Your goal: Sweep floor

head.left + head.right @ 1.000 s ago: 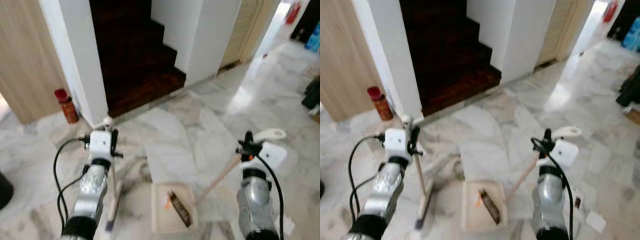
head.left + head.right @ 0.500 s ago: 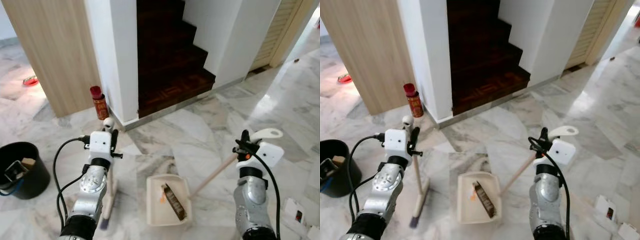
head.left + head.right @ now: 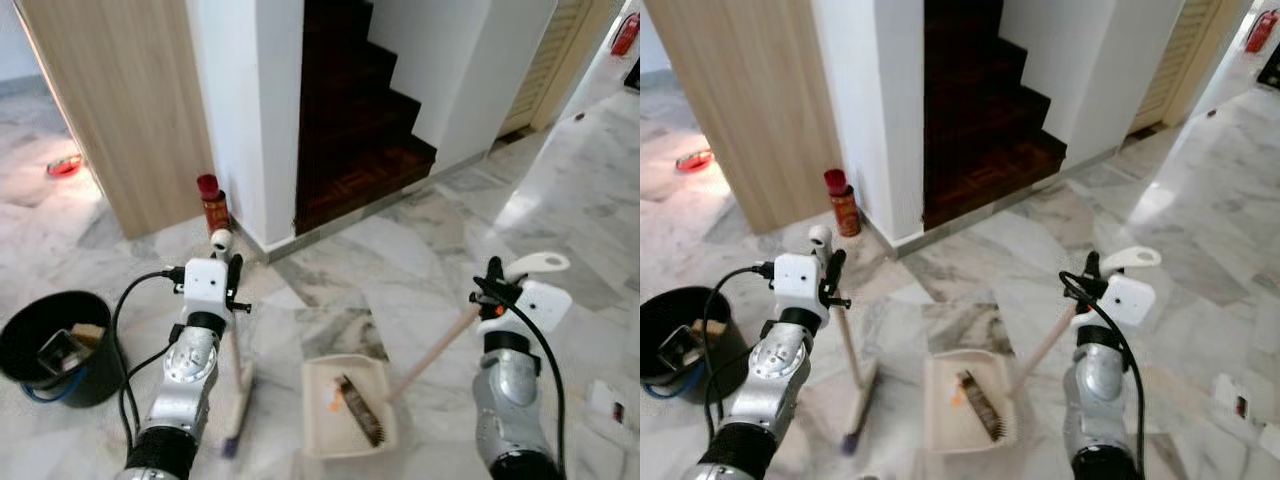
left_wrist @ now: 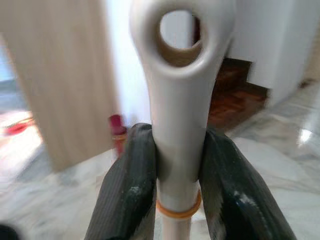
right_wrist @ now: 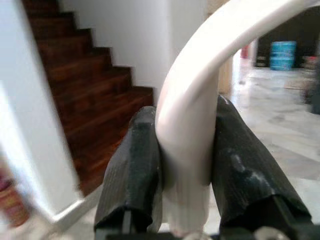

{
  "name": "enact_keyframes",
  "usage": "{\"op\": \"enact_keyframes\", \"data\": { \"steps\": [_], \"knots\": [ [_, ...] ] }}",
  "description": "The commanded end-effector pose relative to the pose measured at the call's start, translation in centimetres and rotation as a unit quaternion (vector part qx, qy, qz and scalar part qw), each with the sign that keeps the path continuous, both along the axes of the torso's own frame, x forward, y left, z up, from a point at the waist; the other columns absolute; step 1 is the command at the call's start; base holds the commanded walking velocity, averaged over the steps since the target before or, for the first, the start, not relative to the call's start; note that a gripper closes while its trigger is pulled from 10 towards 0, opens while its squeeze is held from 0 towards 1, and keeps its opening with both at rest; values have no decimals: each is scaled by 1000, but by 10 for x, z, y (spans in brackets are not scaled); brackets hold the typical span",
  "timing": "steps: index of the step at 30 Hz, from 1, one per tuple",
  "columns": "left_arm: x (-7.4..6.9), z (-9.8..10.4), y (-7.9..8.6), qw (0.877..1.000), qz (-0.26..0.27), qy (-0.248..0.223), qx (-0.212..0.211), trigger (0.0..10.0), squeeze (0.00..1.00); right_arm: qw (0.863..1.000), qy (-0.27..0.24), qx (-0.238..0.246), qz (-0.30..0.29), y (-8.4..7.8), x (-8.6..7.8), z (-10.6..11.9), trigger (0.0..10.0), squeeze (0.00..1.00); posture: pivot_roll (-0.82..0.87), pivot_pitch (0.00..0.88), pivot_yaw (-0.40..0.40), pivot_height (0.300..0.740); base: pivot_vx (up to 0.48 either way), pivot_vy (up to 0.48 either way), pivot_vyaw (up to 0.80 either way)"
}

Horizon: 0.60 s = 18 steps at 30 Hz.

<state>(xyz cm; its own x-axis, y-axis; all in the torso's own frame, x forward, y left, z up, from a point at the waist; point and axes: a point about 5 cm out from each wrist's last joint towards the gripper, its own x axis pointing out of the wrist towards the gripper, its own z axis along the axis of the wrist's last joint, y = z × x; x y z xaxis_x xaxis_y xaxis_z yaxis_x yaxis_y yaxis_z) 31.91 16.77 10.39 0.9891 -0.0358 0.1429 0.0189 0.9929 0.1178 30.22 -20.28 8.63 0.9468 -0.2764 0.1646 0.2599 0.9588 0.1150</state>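
My left gripper [image 3: 226, 264] is shut on the white top of a broom handle [image 4: 181, 100], its black fingers [image 4: 131, 185] pressed on either side. The broom's brush head [image 3: 236, 418] rests on the marble floor by my left arm. Over on the other side, my right gripper [image 3: 492, 284] is shut on the curved white grip [image 5: 200, 95] of a long-handled dustpan. The cream dustpan tray [image 3: 322, 428] lies flat on the floor between my arms. Inside it are a dark toothed strip [image 3: 360, 410] and a small orange bit [image 3: 335, 404].
A black bucket [image 3: 18, 330] with scraps stands on the left. A red can [image 3: 211, 203] stands by the white wall corner. Dark wooden stairs [image 3: 360, 130] rise ahead, with a wood panel [image 3: 120, 100] to the left. Small papers [image 3: 610, 400] lie at the right.
The camera has swung left and is still moving, bringing the bucket and wood panel into view. Both grippers keep the same hold on broom and dustpan.
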Motion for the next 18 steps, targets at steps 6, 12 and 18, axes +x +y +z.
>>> {"op": "enact_keyframes", "data": {
  "steps": [6, 12, 18],
  "knots": [
    [4, 11, -7, 1000, -13, -22, 8, 10000, 0, 999, -30, 15, -5, 0, 3, 9, 10000, 0, 230, 0, -57, 740, 0, 376, 110],
    [4, 12, -7, 1000, -16, -23, 8, 10000, 0, 999, -29, 14, -4, 1, 4, 9, 10000, 0, 233, 0, -54, 740, 0, 374, 0],
    [4, 12, -7, 1000, -17, -23, 9, 10000, 0, 1000, -28, 11, -4, 1, 3, 8, 10000, 0, 237, 0, -51, 740, 0, 373, 230]
  ]
}}
